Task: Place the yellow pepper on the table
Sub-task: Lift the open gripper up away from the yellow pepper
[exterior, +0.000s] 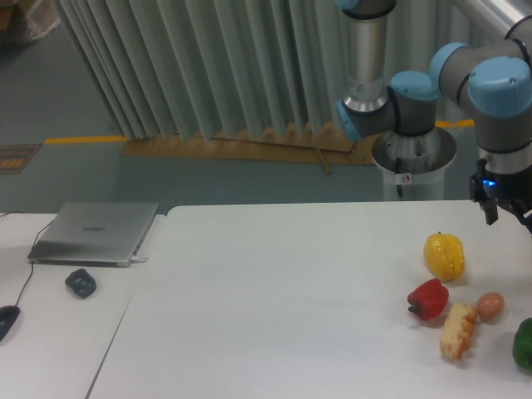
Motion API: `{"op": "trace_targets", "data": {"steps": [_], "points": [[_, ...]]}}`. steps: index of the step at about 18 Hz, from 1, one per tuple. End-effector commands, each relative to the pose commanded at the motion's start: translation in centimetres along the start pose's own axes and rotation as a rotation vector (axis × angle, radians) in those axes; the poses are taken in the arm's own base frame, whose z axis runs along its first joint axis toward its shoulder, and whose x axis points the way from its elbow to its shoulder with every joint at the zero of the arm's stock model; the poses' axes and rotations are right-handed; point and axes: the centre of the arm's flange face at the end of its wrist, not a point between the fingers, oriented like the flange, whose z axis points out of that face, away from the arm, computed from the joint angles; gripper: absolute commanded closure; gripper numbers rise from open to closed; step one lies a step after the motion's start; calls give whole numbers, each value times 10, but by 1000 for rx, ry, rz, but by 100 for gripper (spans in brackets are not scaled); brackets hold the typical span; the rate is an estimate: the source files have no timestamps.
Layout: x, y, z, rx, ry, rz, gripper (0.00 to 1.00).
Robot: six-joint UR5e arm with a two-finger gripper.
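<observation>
While the yellow pepper [445,256] is lying on the white table [283,291], long axis roughly upright, just above the red pepper [427,299], the gripper [507,208] is being held empty up-right of it, its jaws being wide open.

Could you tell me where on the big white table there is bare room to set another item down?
The large white tabletop is bare from its left edge to the glossy yellow bell pepper. The right end is crowded: red pepper, pale bumpy corn piece.
</observation>
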Motion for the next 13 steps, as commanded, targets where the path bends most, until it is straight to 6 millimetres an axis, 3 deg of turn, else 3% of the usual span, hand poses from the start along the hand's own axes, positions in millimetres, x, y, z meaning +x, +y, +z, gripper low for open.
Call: {"op": "trace_targets", "data": {"steps": [1,5,13], "points": [[20,-5,-9,5,37,45,0],[56,-18,-5,1,190,164,0],[62,-23,-2,63,235,148,0]]}}
